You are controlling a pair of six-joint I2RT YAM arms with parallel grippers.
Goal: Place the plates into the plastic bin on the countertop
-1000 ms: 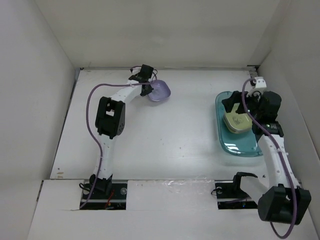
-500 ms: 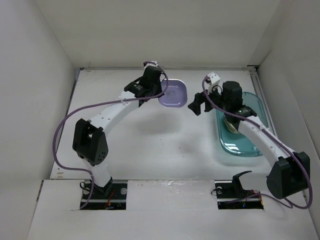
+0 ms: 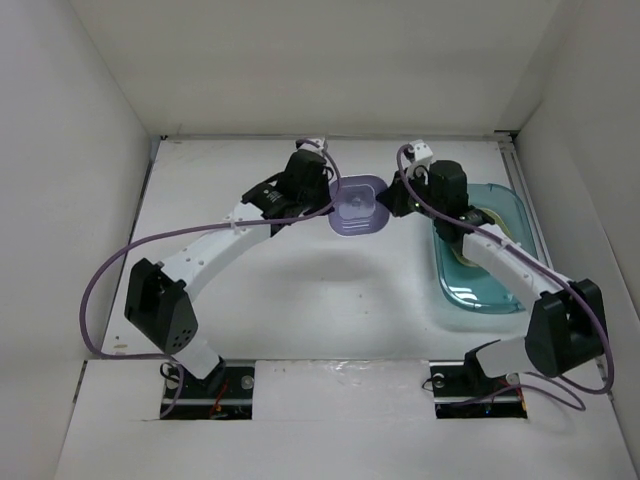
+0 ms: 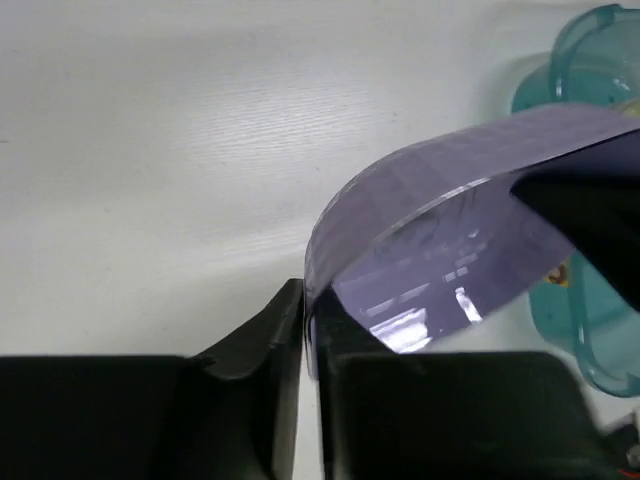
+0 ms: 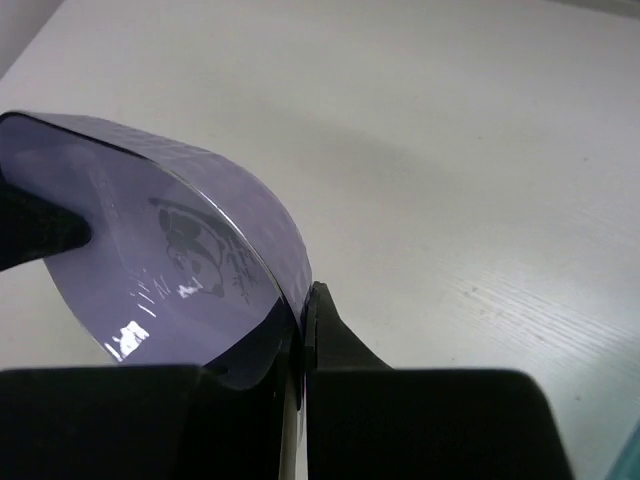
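A lavender plate (image 3: 359,205) hangs above the countertop (image 3: 300,280) between both arms. My left gripper (image 3: 334,203) is shut on its left rim; the rim is pinched between the left fingers (image 4: 262,335) in the left wrist view, where the lavender plate (image 4: 450,260) shows glossy. My right gripper (image 3: 392,200) is shut on the opposite rim, and the right wrist view shows the plate (image 5: 160,260) with a dark printed figure, its edge clamped by the right fingers (image 5: 330,330). The teal plastic bin (image 3: 482,250) lies at the right with a cream plate (image 3: 470,248) partly hidden under the right arm.
White walls enclose the countertop on the left, back and right. Purple cables loop from both arms. The bin's edge (image 4: 590,340) shows at the right of the left wrist view.
The left arm carried the lavender plate rightward to the middle. The right arm swung left from above the bin and its open jaws closed on the plate's right rim.
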